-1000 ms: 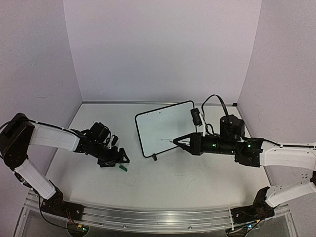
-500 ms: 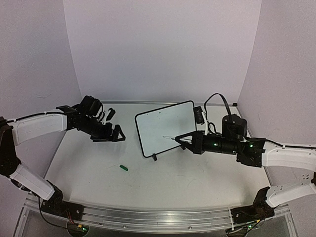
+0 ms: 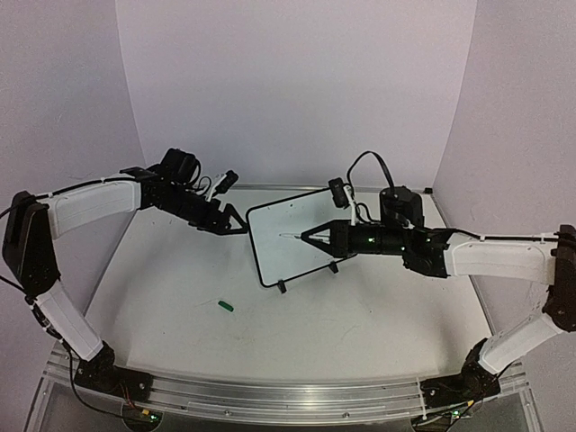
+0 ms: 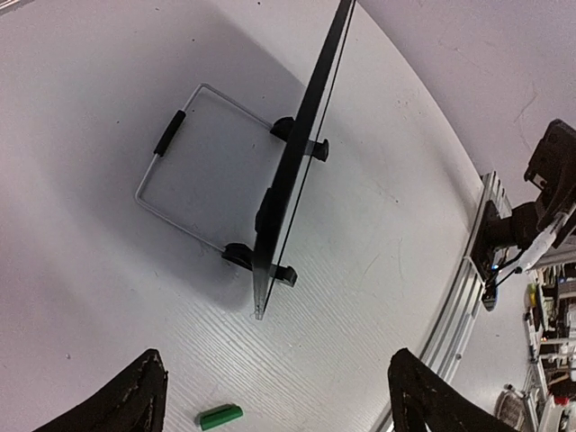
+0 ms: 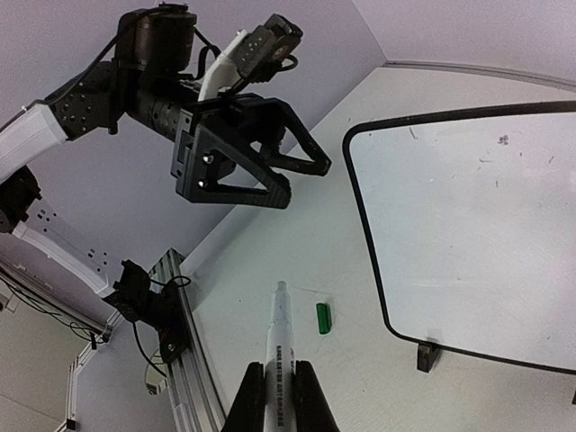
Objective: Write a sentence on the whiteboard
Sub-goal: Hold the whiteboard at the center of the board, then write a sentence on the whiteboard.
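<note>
The whiteboard (image 5: pixel 468 225) is looking smooth and a bit glossy, with faint smudges showing, and its thin frame (image 5: pixel 365 234) is reading as black plastic. The wire stand (image 4: pixel 180 221) is looking like bare metal with a black rubbery sleeve (image 4: pixel 169 133). The table (image 4: pixel 90 297) is showing a matt white finish with fine wood-like grain. The left gripper (image 5: pixel 304 183) is showing rough, matt black plastic fingers (image 4: pixel 135 400), the marker (image 5: pixel 277 346) is looking like smooth white plastic, and the rail (image 3: pixel 288 392) like brushed aluminium.

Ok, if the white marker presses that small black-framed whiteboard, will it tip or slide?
Probably stiff: the whiteboard looks thin and flat. Likely resists tipping back, propped by a wire stand. May slide on its small black feet.
</note>
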